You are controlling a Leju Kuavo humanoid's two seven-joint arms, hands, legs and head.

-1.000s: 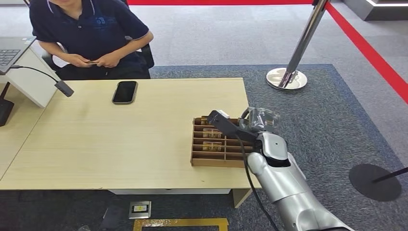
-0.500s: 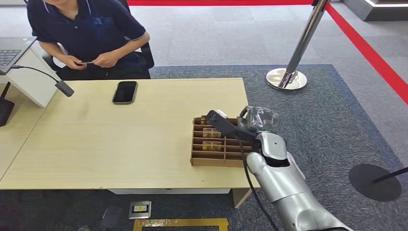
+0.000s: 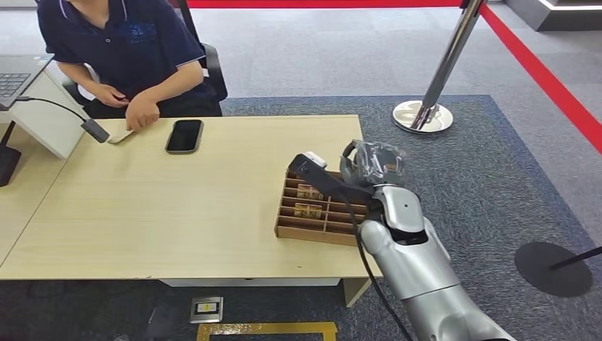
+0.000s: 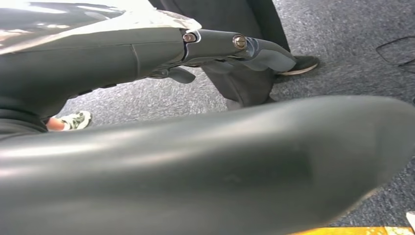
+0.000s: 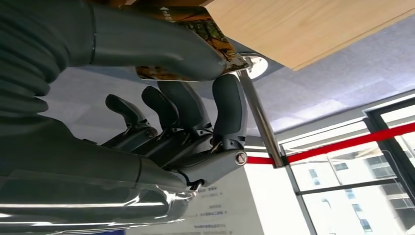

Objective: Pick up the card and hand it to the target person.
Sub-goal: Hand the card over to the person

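Pale wood tabletop (image 3: pixel 177 206) is carrying a slotted brown card tray (image 3: pixel 312 231) at its right edge; the card (image 5: pixel 195 29) is sitting pinched between thumb and fingers of the right robot hand (image 5: pixel 186 98) just over that tray. Left robot hand (image 4: pixel 215 49) is hanging by the floor, and I cannot tell its grip. Across sits a person (image 3: pixel 128 50), a phone (image 3: pixel 184 135) lying nearby.

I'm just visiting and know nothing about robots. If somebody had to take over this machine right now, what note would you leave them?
Right hand: pinches a card between thumb and finger, by the wooden tray at the table's right edge.
Left hand: hangs low over the carpet; I cannot tell whether it is open or closed.
Person: seated at the table's far left, one hand resting on it.
Done: card grasped.
Left: carry it across and hand it over.
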